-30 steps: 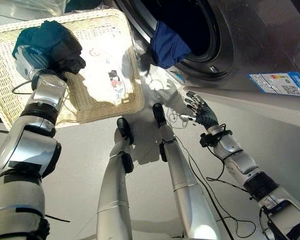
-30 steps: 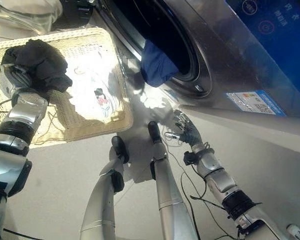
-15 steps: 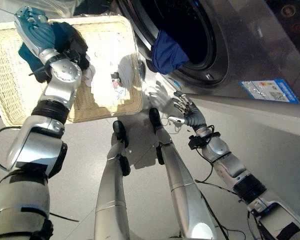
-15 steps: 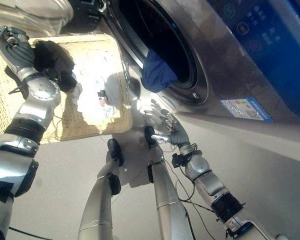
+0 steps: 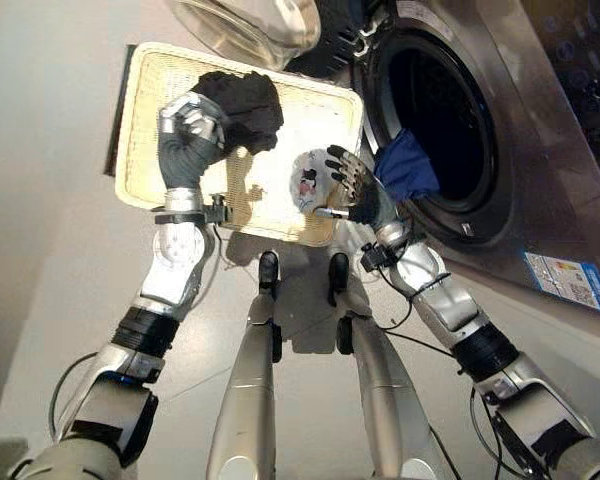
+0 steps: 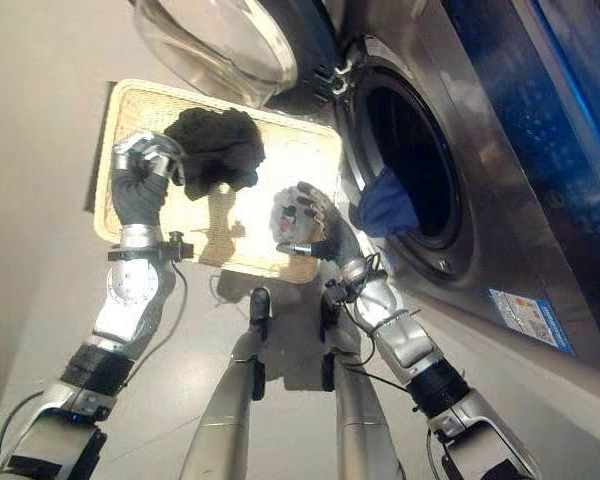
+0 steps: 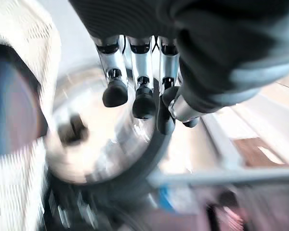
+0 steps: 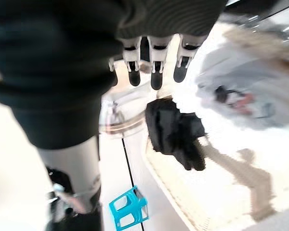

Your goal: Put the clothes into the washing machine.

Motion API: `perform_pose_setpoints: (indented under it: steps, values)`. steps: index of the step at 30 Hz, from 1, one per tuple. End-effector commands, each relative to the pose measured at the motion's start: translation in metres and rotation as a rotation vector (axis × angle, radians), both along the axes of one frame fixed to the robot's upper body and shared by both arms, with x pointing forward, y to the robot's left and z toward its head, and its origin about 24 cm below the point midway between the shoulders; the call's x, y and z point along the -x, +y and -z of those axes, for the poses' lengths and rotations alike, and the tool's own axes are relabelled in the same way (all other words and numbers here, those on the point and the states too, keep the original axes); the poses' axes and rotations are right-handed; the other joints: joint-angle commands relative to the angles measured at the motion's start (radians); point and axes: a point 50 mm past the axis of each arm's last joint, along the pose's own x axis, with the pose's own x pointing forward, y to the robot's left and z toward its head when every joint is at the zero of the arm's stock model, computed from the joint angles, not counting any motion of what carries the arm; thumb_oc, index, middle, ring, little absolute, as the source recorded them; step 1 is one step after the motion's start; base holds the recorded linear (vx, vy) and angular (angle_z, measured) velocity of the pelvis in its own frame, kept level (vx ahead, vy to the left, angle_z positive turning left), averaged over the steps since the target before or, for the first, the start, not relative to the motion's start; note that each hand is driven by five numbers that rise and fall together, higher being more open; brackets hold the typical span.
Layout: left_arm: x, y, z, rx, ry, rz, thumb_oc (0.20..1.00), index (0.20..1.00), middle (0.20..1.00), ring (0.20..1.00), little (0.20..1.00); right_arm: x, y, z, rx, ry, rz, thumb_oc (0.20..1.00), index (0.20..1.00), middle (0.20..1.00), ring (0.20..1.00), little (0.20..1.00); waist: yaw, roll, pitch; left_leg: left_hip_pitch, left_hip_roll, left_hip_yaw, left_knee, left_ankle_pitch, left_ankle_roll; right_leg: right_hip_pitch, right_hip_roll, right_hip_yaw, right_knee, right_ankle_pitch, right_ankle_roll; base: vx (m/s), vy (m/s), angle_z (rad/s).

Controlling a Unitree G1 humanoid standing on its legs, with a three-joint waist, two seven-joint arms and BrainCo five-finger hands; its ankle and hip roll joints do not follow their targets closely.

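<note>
A dark garment [image 5: 242,105] lies bunched at the far side of the wicker basket [image 5: 138,150]. A white printed garment [image 5: 302,185] lies in the basket's corner nearest the washing machine [image 5: 540,150]. My left hand [image 5: 185,155] hovers just beside the dark garment, fingers [image 7: 135,96] loosely bent and holding nothing. My right hand [image 5: 358,195] is open with fingers spread, over the basket's edge by the white garment [image 8: 241,86]; the dark garment [image 8: 176,132] shows past its fingers [image 8: 156,77]. A blue garment [image 5: 405,170] hangs out over the lip of the drum opening [image 5: 435,110].
The machine's round glass door [image 5: 245,25] stands swung open above the basket's far end. The basket sits on pale floor right against the machine front. A small blue crate [image 8: 127,209] stands on the floor beyond the basket.
The camera has swung a lot. My left hand, buried in the dark garment a second ago, has come out of it empty. My right hand went from the machine's front to the basket's edge.
</note>
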Motion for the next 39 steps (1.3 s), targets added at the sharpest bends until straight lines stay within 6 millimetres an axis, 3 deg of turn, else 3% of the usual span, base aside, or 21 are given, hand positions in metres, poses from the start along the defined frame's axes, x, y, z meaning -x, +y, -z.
perform_pose_setpoints:
  steps: [1,4,6,7,8,10,13,19,22,24,28,30,31,32,33,35,36,39]
  values:
    - [0.007,-0.018,-0.02,-0.047,-0.076,0.186,0.2,0.2,0.2,0.2,0.2,0.01,0.0,-0.007,-0.001,-0.051,-0.016,1.0,1.0,1.0,1.0,1.0,-0.025,0.077,-0.013,0.027,-0.092,0.068,-0.008,-0.035,0.06,0.064,0.005,-0.015,-0.063,-0.003,0.075,-0.04,-0.049,0.19]
    - [0.012,-0.023,-0.017,-0.098,-0.066,0.153,0.2,0.2,0.2,0.2,0.2,0.005,-0.001,-0.007,0.012,-0.036,-0.003,1.0,1.0,1.0,1.0,1.0,-0.013,0.092,-0.013,0.05,-0.091,0.07,-0.023,-0.022,0.056,0.093,0.0,-0.027,-0.068,-0.009,0.072,-0.02,-0.014,0.08]
    - [0.005,-0.014,-0.013,-0.108,-0.023,-0.013,0.2,0.2,0.2,0.2,0.2,0.002,-0.005,-0.003,0.018,-0.023,0.01,1.0,1.0,1.0,1.0,1.0,-0.01,0.096,-0.013,0.055,-0.091,0.071,-0.02,-0.022,0.054,0.1,-0.004,-0.033,-0.065,-0.014,0.071,0.0,-0.006,0.02]
    - [0.0,-0.009,-0.01,-0.108,0.021,-0.083,0.464,0.464,0.464,0.464,0.464,0.001,-0.006,-0.002,0.021,-0.017,0.017,1.0,1.0,1.0,1.0,1.0,-0.009,0.096,-0.013,0.055,-0.091,0.072,-0.018,-0.022,0.053,0.101,-0.005,-0.035,-0.062,-0.016,0.071,0.0,0.0,0.0]
    - [-0.008,0.002,-0.003,-0.091,0.092,-0.2,1.0,1.0,1.0,1.0,1.0,-0.001,-0.008,0.001,0.027,-0.005,0.034,1.0,1.0,1.0,1.0,1.0,-0.008,0.097,-0.013,0.054,-0.09,0.072,-0.013,-0.022,0.052,0.101,-0.006,-0.038,-0.056,-0.02,0.07,0.0,-0.033,0.01]
    - [-0.016,0.024,0.009,-0.096,0.161,-0.372,1.0,1.0,1.0,1.0,1.0,-0.002,-0.015,0.01,0.035,0.028,0.067,1.0,1.0,1.0,1.0,1.0,-0.009,0.097,-0.013,0.055,-0.087,0.077,-0.004,-0.023,0.05,0.104,-0.006,-0.04,-0.042,-0.032,0.068,0.02,-0.067,0.01]
    - [-0.019,0.041,0.018,-0.126,0.191,-0.538,1.0,1.0,1.0,1.0,1.0,-0.002,-0.022,0.024,0.03,0.088,0.091,1.0,1.0,1.0,1.0,1.0,-0.013,0.093,-0.013,0.061,-0.08,0.079,0.005,-0.025,0.048,0.109,0.0,-0.037,-0.018,-0.048,0.062,0.04,-0.089,0.02]
    - [-0.038,0.086,0.034,-0.256,0.316,-0.95,1.0,1.0,1.0,1.0,1.0,0.008,-0.045,0.079,0.077,0.279,0.169,1.0,1.0,1.0,1.0,1.0,-0.062,0.072,-0.013,0.055,-0.049,0.102,0.067,-0.04,0.029,0.109,0.013,-0.021,0.052,-0.089,0.042,0.07,-0.068,0.06]
    - [-0.043,0.099,0.036,-0.277,0.372,-1.025,1.0,1.0,1.0,1.0,1.0,0.012,-0.053,0.092,0.077,0.329,0.177,1.0,1.0,1.0,1.0,1.0,-0.081,0.065,-0.013,0.052,-0.038,0.118,0.106,-0.06,0.027,0.104,0.015,-0.01,0.078,-0.104,0.034,0.07,-0.015,-0.04]
    - [-0.046,0.115,0.044,-0.265,0.455,-1.084,1.0,1.0,1.0,1.0,1.0,0.02,-0.064,0.108,0.084,0.378,0.191,1.0,1.0,1.0,1.0,1.0,-0.106,0.053,-0.013,0.059,-0.03,0.137,0.176,-0.103,0.03,0.107,0.012,0.001,0.111,-0.122,0.022,0.09,0.003,-0.08]
    - [-0.043,0.133,0.074,-0.267,0.601,-1.14,1.0,1.0,1.0,1.0,1.0,0.033,-0.078,0.13,0.087,0.434,0.207,1.0,1.0,1.0,1.0,1.0,-0.128,0.032,-0.013,0.06,-0.045,0.134,0.349,-0.162,0.035,0.139,-0.004,0.025,0.161,-0.15,0.01,0.15,0.078,-0.15]
    - [-0.038,0.138,0.088,-0.296,0.647,-1.159,1.0,1.0,1.0,1.0,1.0,0.039,-0.082,0.134,0.066,0.428,0.211,1.0,1.0,1.0,1.0,1.0,-0.123,0.034,-0.013,0.062,-0.03,0.127,0.327,-0.138,0.035,0.154,0.004,0.038,0.195,-0.171,0.01,0.26,0.198,-0.12]
    - [-0.034,0.142,0.099,-0.321,0.671,-1.173,1.0,1.0,1.0,1.0,1.0,0.042,-0.083,0.13,0.028,0.381,0.212,1.0,1.0,1.0,1.0,1.0,-0.118,0.039,-0.013,0.086,-0.007,0.131,0.222,-0.103,0.031,0.165,0.018,0.048,0.202,-0.183,0.016,0.24,0.28,-0.2]
    - [-0.033,0.145,0.102,-0.323,0.675,-1.179,1.0,1.0,1.0,1.0,1.0,0.042,-0.082,0.127,0.018,0.353,0.21,1.0,1.0,1.0,1.0,1.0,-0.11,0.049,-0.013,0.086,0.012,0.13,0.132,-0.053,0.018,0.168,0.034,0.053,0.204,-0.191,0.021,0.31,0.411,-0.26]
    - [-0.032,0.148,0.105,-0.343,0.682,-1.187,1.0,1.0,1.0,1.0,1.0,0.042,-0.082,0.122,0.006,0.307,0.202,1.0,1.0,1.0,1.0,1.0,-0.094,0.065,-0.013,0.066,0.043,0.126,0.032,0.043,-0.008,0.175,0.061,0.065,0.196,-0.197,0.026,0.18,0.266,-0.24]
    - [-0.032,0.148,0.105,-0.343,0.682,-1.187,1.0,1.0,1.0,1.0,1.0,0.042,-0.082,0.122,0.006,0.307,0.202,1.0,1.0,1.0,1.0,1.0,-0.094,0.065,-0.013,0.066,0.043,0.126,0.032,0.043,-0.008,0.175,0.061,0.065,0.196,-0.197,0.026,0.1,0.149,-0.29]
    - [-0.031,0.15,0.108,-0.364,0.696,-1.192,1.0,1.0,1.0,1.0,1.0,0.042,-0.082,0.12,0.001,0.284,0.196,1.0,1.0,1.0,1.0,1.0,-0.088,0.069,-0.013,0.052,0.057,0.126,-0.006,0.096,-0.023,0.188,0.065,0.072,0.187,-0.209,0.025,0.1,0.129,-0.47]
    - [-0.031,0.15,0.108,-0.364,0.696,-1.192,1.0,1.0,1.0,1.0,1.0,0.042,-0.082,0.12,0.001,0.284,0.196,1.0,1.0,1.0,1.0,1.0,-0.088,0.069,-0.013,0.052,0.057,0.126,-0.006,0.096,-0.023,0.188,0.065,0.072,0.187,-0.209,0.025,0.09,0.162,-0.32]
